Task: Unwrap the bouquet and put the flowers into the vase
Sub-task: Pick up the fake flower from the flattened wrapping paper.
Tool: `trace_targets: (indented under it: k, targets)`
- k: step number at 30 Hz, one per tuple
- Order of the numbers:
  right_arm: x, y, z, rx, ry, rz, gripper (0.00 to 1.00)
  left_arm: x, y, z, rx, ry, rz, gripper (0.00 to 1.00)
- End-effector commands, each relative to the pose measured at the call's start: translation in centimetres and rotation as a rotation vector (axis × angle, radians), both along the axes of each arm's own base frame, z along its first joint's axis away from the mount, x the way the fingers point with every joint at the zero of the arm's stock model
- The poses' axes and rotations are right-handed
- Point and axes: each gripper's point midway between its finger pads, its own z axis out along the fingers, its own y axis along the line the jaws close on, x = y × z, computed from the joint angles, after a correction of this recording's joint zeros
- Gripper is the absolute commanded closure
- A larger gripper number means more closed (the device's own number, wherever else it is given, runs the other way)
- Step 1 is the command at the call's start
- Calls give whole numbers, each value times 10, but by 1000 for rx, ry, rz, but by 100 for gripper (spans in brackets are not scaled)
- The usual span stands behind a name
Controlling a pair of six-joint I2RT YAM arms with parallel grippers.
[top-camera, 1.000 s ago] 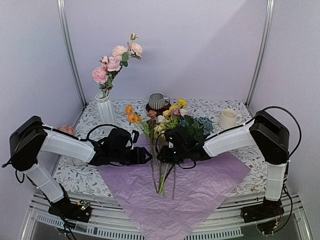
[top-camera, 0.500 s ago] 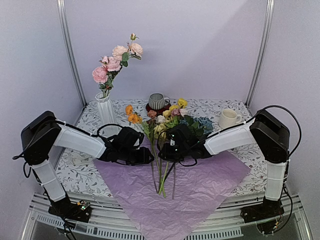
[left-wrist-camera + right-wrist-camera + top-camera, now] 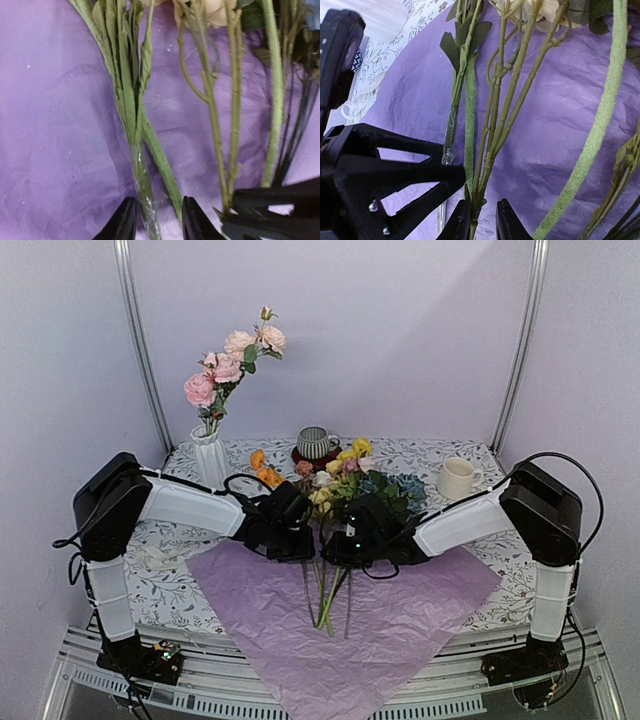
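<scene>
Lilac paper (image 3: pixel 400 620) lies open and flat on the patterned tablecloth (image 3: pixel 150 580), with its near corner hanging over the table's front edge.

On the middle of the paper lie the flowers (image 3: pixel 335 490), loose. The green stems point toward its near corner. The blooms (orange, yellow, cream, dusty blue) lie over its far corner.

From the paper's left side the left gripper (image 3: pixel 159 220) sits low over the sheet. Its fingers straddle a tape-wrapped stem and a plain green stem beside it. They only bracket them.

From the paper's right side the right gripper (image 3: pixel 482 220) sits with its tip just beside the left one. Its jaws are parted around a cluster of thin stems where they converge.

Beyond the paper's far-left edge the vase (image 3: pixel 210 455) stands upright and holds pink roses (image 3: pixel 225 370) on long stems.

Beyond the far corner, behind the blooms, a striped mug (image 3: pixel 316 443) sits on a dark red saucer (image 3: pixel 300 457). Beyond the far-right edge stands a cream mug (image 3: pixel 456 478). The contents of both mugs are not visible.
</scene>
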Motion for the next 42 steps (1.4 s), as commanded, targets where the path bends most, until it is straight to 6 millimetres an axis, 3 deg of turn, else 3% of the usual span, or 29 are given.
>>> trace_targets:
  k: [1, 7, 13, 16, 25, 27, 34, 42]
  targets:
    - [8, -12, 37, 48, -91, -63, 80, -16, 23, -29, 247, 47, 40, 66]
    - [14, -33, 64, 32, -187, -118, 79, -13, 32, -35, 338, 48, 81, 69]
    - [17, -40, 76, 9, -233, -126, 79, -11, 31, -25, 321, 28, 105, 74]
    - [17, -41, 78, 7, -242, -129, 79, -11, 31, -24, 327, 20, 108, 77]
    - [19, -44, 85, -15, -278, -115, 79, -18, 16, -10, 247, 4, 56, 70]
    - [18, -46, 84, -20, -282, -114, 79, -19, 16, 4, 220, -22, 60, 68]
    - [17, -48, 81, -41, -289, -104, 79, -27, 14, 18, 128, -49, 19, 64]
    - [17, -49, 80, -47, -289, -104, 79, -27, 15, -3, 197, -7, -1, 65]
